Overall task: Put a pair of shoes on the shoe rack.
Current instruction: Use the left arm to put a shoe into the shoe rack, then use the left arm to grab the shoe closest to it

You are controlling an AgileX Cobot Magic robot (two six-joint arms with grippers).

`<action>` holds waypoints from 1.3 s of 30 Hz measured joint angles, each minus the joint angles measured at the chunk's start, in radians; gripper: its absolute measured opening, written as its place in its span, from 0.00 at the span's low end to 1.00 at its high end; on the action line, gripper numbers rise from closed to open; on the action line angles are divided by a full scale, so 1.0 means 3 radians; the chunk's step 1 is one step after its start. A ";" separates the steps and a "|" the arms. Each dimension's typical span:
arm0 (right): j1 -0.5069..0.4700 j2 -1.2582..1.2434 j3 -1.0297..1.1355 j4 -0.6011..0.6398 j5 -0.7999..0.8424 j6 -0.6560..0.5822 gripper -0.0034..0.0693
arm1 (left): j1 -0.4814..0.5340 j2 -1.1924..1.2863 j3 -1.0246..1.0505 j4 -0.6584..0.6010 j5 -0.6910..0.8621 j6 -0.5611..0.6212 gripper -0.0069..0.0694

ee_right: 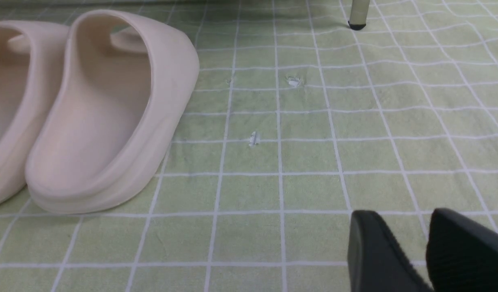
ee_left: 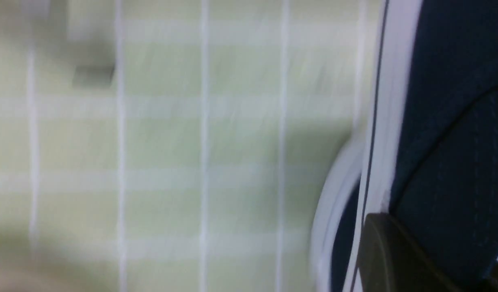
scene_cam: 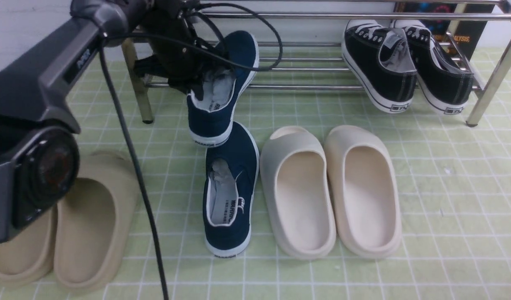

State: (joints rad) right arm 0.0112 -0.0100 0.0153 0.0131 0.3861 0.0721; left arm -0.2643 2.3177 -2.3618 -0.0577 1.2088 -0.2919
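My left gripper (scene_cam: 197, 85) is shut on the opening edge of one navy-blue shoe (scene_cam: 238, 54). It holds the shoe tilted off the floor, toe up against the front bars of the chrome shoe rack (scene_cam: 313, 86). In the left wrist view one dark finger (ee_left: 395, 251) presses the shoe's side (ee_left: 447, 121). The other navy shoe (scene_cam: 232, 196) lies flat on the green checked mat just below the held one. My right gripper (ee_right: 411, 219) hangs low over bare mat, empty, with a narrow gap between its tips. It does not show in the front view.
Black lace-up sneakers (scene_cam: 380, 66) lean on the rack's right half. Cream slides (scene_cam: 330, 191) lie right of the floor shoe, and both show in the right wrist view (ee_right: 111, 113). Tan slides (scene_cam: 84, 225) lie at the front left. A rack leg (ee_right: 356, 16) stands beyond.
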 joint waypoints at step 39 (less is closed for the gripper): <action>0.0000 0.0000 0.0000 0.0000 0.0000 0.0000 0.37 | -0.0142 -0.1138 0.1517 -0.0343 0.0103 0.0346 0.55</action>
State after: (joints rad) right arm 0.0112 -0.0100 0.0153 0.0131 0.3861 0.0721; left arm -0.3070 1.9763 -1.9067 -0.1607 1.2397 -0.1882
